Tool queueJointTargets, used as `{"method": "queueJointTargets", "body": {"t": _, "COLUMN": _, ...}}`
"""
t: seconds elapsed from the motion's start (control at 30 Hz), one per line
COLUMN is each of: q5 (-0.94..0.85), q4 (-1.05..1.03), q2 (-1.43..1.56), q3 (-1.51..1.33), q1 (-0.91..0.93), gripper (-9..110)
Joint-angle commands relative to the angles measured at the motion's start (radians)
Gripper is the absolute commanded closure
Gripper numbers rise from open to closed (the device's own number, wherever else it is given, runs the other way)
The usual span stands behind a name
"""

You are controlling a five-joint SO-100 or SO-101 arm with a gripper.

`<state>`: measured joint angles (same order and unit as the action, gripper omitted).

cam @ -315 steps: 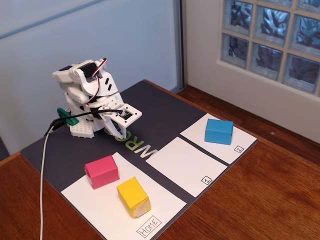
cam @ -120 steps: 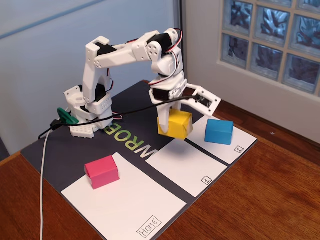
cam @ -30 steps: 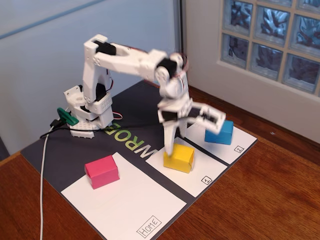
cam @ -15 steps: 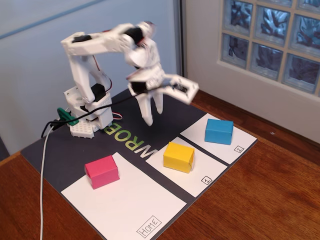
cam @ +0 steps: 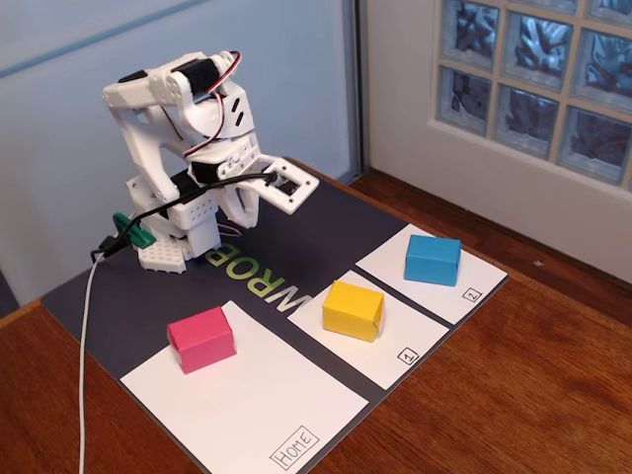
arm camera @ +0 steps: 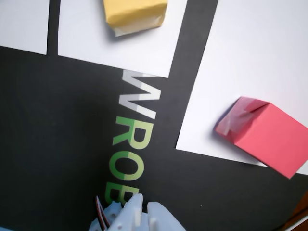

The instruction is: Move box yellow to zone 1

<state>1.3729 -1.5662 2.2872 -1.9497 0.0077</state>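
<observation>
The yellow box (cam: 353,309) rests flat on zone 1 (cam: 380,348), the middle white panel with a boxed "1" at its near corner. In the wrist view the yellow box (arm camera: 134,14) shows at the top edge on zone 1 (arm camera: 120,48). My gripper (cam: 240,221) is folded back close to the arm's base at the mat's far left, well away from the box. Its white fingers (arm camera: 139,209) sit together at the bottom of the wrist view, so the gripper (arm camera: 147,206) is shut with nothing in it.
A pink block (cam: 200,338) lies on the Home panel (cam: 257,405), and a blue block (cam: 432,259) on panel 2 (cam: 466,288). The dark mat (cam: 306,222) lies on a wooden table (cam: 533,395). A white cable (cam: 87,326) runs off the front left.
My arm let go of the yellow box on zone 1, rose, and swung back and down toward its base. The box stays where it was set.
</observation>
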Motion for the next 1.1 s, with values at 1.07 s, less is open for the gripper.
{"method": "queueJointTargets", "body": {"t": 1.07, "q5": 0.003, "q4": 0.250, "q2": 0.747, "q3": -0.704, "q1": 0.048, "gripper": 102}}
